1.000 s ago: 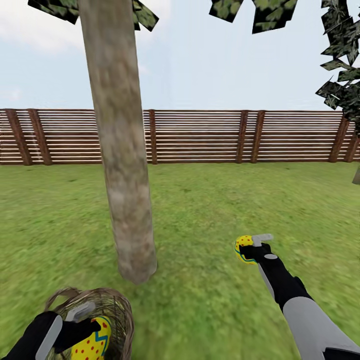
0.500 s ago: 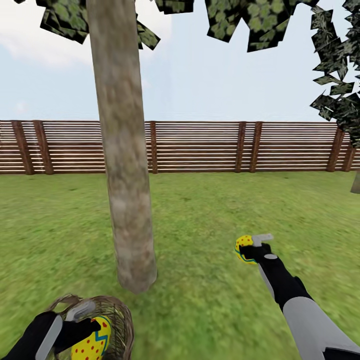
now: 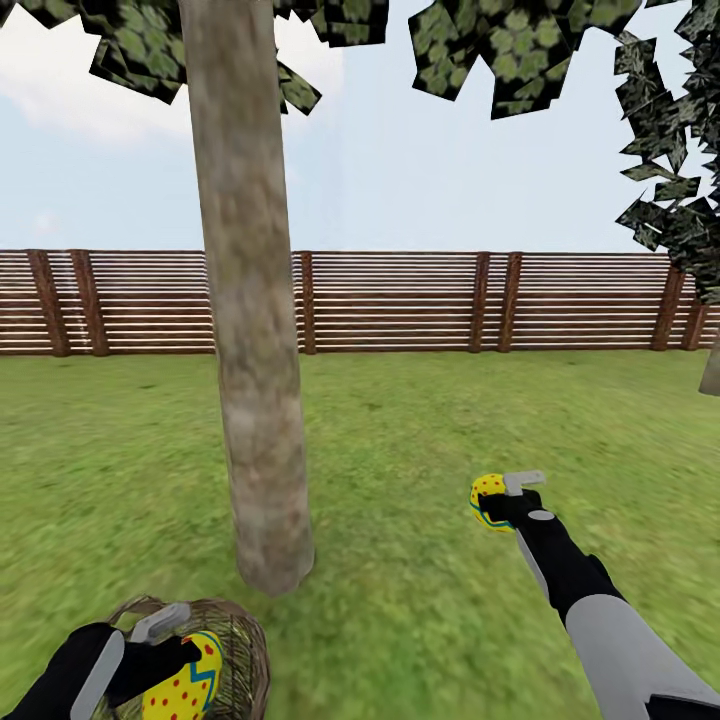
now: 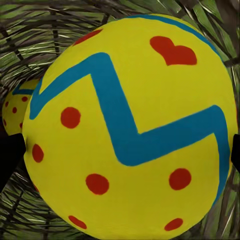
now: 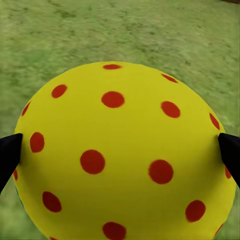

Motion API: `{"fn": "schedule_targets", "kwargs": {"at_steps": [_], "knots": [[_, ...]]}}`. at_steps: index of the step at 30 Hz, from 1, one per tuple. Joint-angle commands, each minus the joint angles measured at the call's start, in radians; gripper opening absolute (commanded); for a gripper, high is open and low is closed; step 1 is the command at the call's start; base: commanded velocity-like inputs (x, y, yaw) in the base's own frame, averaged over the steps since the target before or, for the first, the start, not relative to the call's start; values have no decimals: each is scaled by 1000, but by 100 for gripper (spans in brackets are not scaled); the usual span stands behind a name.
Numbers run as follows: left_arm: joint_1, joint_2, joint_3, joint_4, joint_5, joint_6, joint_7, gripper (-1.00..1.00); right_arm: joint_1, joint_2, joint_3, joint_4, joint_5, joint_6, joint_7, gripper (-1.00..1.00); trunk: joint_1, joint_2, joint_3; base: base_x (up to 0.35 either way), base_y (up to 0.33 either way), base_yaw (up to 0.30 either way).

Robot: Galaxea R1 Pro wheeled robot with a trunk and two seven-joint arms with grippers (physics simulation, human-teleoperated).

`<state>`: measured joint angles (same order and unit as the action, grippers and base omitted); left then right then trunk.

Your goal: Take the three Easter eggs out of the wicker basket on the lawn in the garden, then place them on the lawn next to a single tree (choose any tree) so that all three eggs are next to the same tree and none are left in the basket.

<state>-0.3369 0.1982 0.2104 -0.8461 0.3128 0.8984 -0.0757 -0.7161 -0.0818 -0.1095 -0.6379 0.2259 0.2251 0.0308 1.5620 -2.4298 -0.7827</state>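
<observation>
Left hand (image 3: pixel 185 655): pinched on an Easter egg (image 3: pixel 188 680), yellow with red dots and a blue zigzag band. In the left wrist view this egg (image 4: pixel 131 127) sits between two dark fingertips (image 4: pixel 10 157), one at each side of it. The hand holds the egg directly over the mouth of the wicker basket (image 3: pixel 240 650), whose woven wall (image 4: pixel 40 35) surrounds the egg. A second egg (image 4: pixel 17 107) lies deeper inside the basket, partly hidden behind the held one.

Right hand (image 3: pixel 500 500): pinched on another Easter egg (image 3: pixel 487 498). In the right wrist view this egg (image 5: pixel 122 155) is clamped between two dark fingertips (image 5: pixel 10 152), with grass behind it. The right arm (image 3: pixel 600 610) is extended forward, holding the egg above the lawn (image 3: pixel 420 440), well apart from the basket and to the right of the tree.

Tree (image 3: pixel 250 330): thick, pale grey-brown mottled trunk, rising from the lawn just beyond the basket, with leaves (image 3: pixel 500 50) at the top of the head view.

Background: a brown slatted wooden fence (image 3: pixel 400 300) runs across the far edge of the lawn under a pale sky (image 3: pixel 450 170). Dark foliage of another tree (image 3: pixel 680 150) shows at the right edge.
</observation>
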Motion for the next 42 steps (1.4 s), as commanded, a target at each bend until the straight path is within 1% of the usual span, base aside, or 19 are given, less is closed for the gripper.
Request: {"fn": "schedule_targets", "kwargs": {"at_steps": [1, 7, 10, 14, 41, 42], "knots": [[-1, 0, 3, 0, -6, 6, -10, -100, 0, 0, -2, -2, 9, 5, 3, -100, -4, 7, 2, 0, 0, 0], [-1, -3, 1, 1, -6, 5, -12, -100, 0, 0, -2, 1, 10, 6, 3, -100, -27, 49, 21, -229, -115, 0], [-1, -14, 1, 1, -7, 4, -10, -100, 0, 1, -2, 1, 10, 6, 3, -100, -39, 70, 30, -236, -186, 0], [-1, -18, 1, 1, -8, 3, -9, -100, 0, 2, -2, 1, 10, 5, 3, -100, -54, 98, 43, -187, -186, 0], [-1, -17, 1, 1, -9, 4, -9, -100, 0, 2, -2, 3, 10, 6, 3, -100, -157, 287, 127, -3, -9, 0], [-1, -17, 1, 1, -9, 3, -9, -100, 0, 2, 3, 11, 13, 16, 5, -100, -161, 294, 130, 0, 0, 0]]}}
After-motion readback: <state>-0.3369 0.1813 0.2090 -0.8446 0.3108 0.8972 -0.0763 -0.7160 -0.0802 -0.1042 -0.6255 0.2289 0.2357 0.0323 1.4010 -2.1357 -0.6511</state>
